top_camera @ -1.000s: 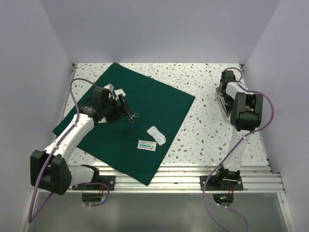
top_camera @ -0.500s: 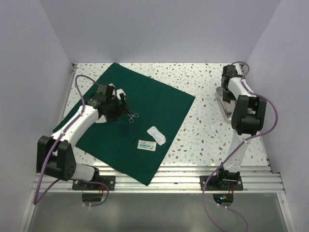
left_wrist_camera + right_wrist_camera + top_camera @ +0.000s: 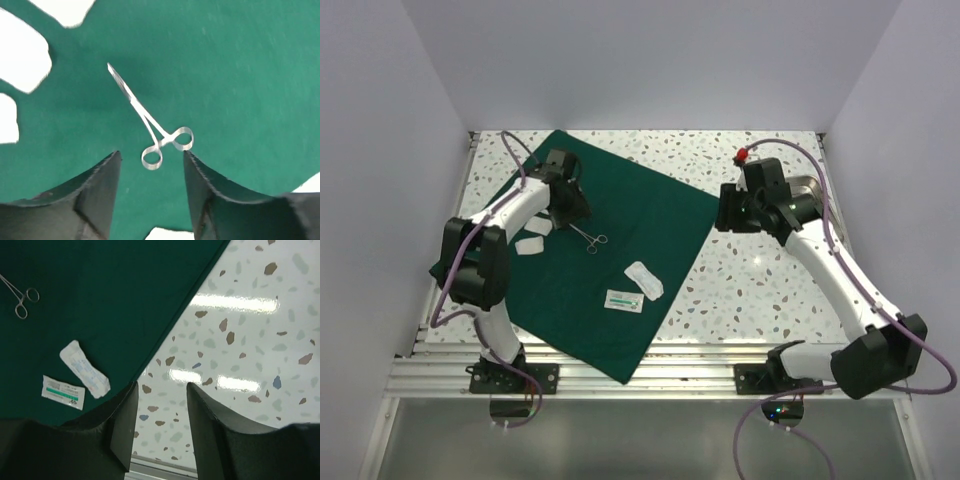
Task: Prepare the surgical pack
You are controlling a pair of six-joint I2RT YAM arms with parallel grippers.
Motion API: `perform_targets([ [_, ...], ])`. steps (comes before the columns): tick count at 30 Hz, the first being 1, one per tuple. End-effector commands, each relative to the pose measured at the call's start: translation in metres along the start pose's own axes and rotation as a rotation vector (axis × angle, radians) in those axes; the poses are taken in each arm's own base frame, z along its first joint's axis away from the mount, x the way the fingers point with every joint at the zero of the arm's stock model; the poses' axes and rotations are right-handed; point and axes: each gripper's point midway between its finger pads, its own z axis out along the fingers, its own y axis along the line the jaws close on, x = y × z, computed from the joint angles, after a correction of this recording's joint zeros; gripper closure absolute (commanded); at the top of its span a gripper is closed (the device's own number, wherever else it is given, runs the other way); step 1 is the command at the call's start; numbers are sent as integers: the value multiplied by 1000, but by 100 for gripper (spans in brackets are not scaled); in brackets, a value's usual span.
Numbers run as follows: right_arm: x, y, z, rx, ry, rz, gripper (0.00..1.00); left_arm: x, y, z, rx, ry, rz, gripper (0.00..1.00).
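Note:
The surgical pack's dark green drape (image 3: 640,215) lies spread flat as a broad sheet on the left half of the table. Steel forceps (image 3: 590,238) rest on it, with two white packets (image 3: 645,279) (image 3: 624,300) nearer the front. My left gripper (image 3: 575,212) hovers open over the drape (image 3: 240,75). The forceps' rings (image 3: 152,159) lie just past its fingertips, nothing held. My right gripper (image 3: 723,213) stands open beside the drape's right corner, over bare table, empty. In the right wrist view the drape edge (image 3: 165,325) runs diagonally just left of the gripper (image 3: 161,386).
Two small white pieces (image 3: 533,236) lie on the drape beside the left arm. A shiny steel tray (image 3: 810,188) sits at the back right, mostly behind the right arm. Speckled table (image 3: 760,280) stretches right of the drape; side walls close in both sides.
The right arm swung from the back-right tray to the drape's right corner and its gripper opened. The left arm lowered toward the drape and its jaws narrowed somewhat.

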Motion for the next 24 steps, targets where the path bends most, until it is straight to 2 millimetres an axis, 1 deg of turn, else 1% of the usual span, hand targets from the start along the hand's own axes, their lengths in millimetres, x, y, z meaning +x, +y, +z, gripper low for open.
perform_targets([
  [1, 29, 2, -9, -50, 52, 32, 53, -23, 2, 10, -91, -50, -45, 45],
  [2, 32, 1, -10, -48, 52, 20, 53, -26, 4, 13, -112, -58, -53, 48],
  [4, 40, -5, -14, -35, 63, -8, 53, -27, 5, 23, -151, -41, -77, 51],
  [6, 45, -6, -16, -39, 66, -17, 53, -27, 9, 31, -192, -29, -95, 53],
  [7, 49, -8, -14, -37, 75, -21, 53, -26, 9, 34, -198, -26, -114, 53],
  [9, 50, -5, -13, -59, 64, -19, 53, -24, 11, 39, -217, -18, -127, 53],
  [11, 55, -2, -10, -78, 80, -13, 54, -23, 13, 42, -236, -14, -144, 55],
  [13, 56, 0, -6, -88, 88, -13, 54, -20, 16, 47, -256, -7, -154, 55],
  [20, 55, 1, -2, -95, 96, -34, 55, -19, 13, 64, -261, 13, -162, 58],
  [24, 57, 2, 1, -101, 107, -42, 55, -19, 15, 69, -281, 18, -165, 59],
])
